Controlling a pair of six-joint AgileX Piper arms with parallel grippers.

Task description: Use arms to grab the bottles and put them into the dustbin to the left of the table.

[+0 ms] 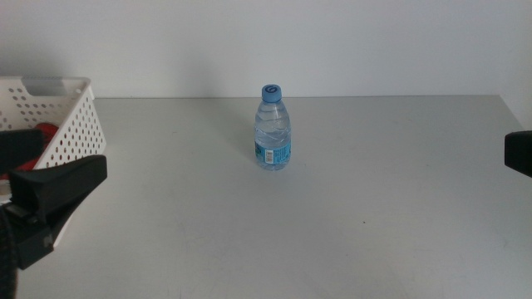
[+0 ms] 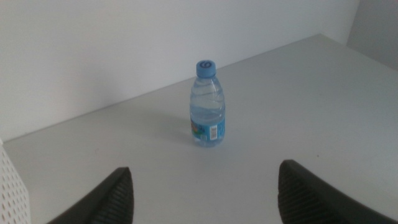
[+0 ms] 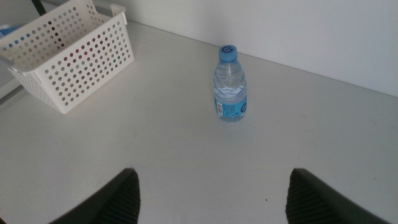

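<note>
Looking across the table (image 1: 374,249), you have the bin (image 1: 66,124) at the far left edge, white and perforated, with something red showing inside it through the rim. One bottle (image 1: 273,129) stands upright on the table, roughly midway across and toward the far side, blue cap up, well apart from the bin and touching nothing else.

Your left gripper (image 2: 202,196) sits at the near left, just in front of the bin, jaws spread wide and holding nothing. The bottle lies ahead of it, to its right and farther back, well apart, and lines up between the two jaws in the left wrist view.

Your right gripper (image 3: 211,196) shows only as a dark edge at the right border of the middle view. Its jaws are also wide apart and empty, with the bottle well ahead of them and the bin beyond to the left.
</note>
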